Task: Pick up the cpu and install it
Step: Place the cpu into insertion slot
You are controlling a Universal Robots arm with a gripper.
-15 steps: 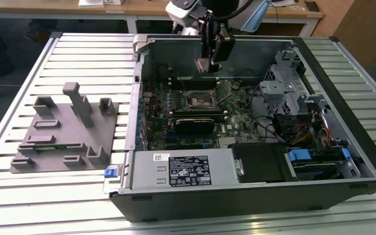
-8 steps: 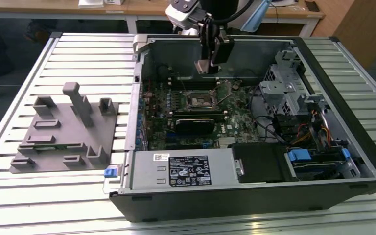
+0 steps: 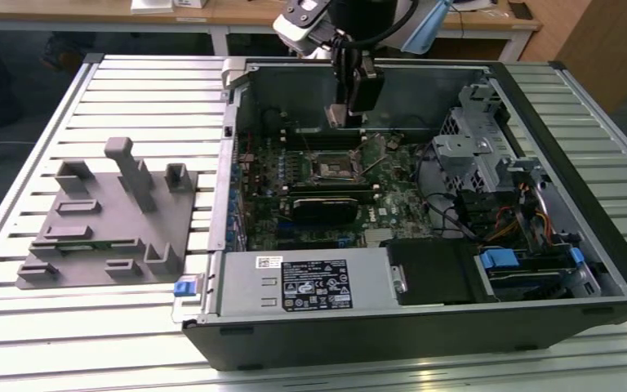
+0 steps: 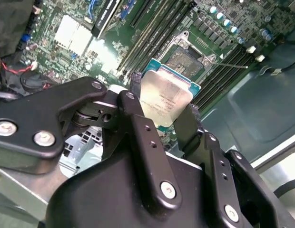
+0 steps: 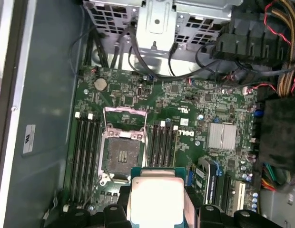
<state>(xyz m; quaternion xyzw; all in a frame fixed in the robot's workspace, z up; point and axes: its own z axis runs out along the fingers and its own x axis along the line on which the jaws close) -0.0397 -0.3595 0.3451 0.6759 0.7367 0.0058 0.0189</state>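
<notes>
The cpu (image 4: 166,97), a thin square chip with a pale silvery top, sits between my gripper's (image 4: 165,103) black fingers (image 4: 138,118), which are shut on its edges. In the first wrist view the cpu (image 5: 154,197) hangs in the air above the green motherboard, beside and a little off the black cpu socket (image 5: 122,152). The socket's metal frame (image 5: 124,111) is swung up and the socket is bare. In the exterior view my gripper (image 3: 346,114) hangs inside the open computer case (image 3: 423,331), above the socket (image 3: 335,170) and toward the case's far wall.
Memory slots (image 5: 85,152) flank the socket. A metal drive cage (image 3: 482,139) and bundled cables (image 3: 509,220) fill the case at the exterior view's right; the power supply (image 3: 303,282) lies at the near side. A grey fixture block (image 3: 107,220) with posts stands on the slatted table at the left.
</notes>
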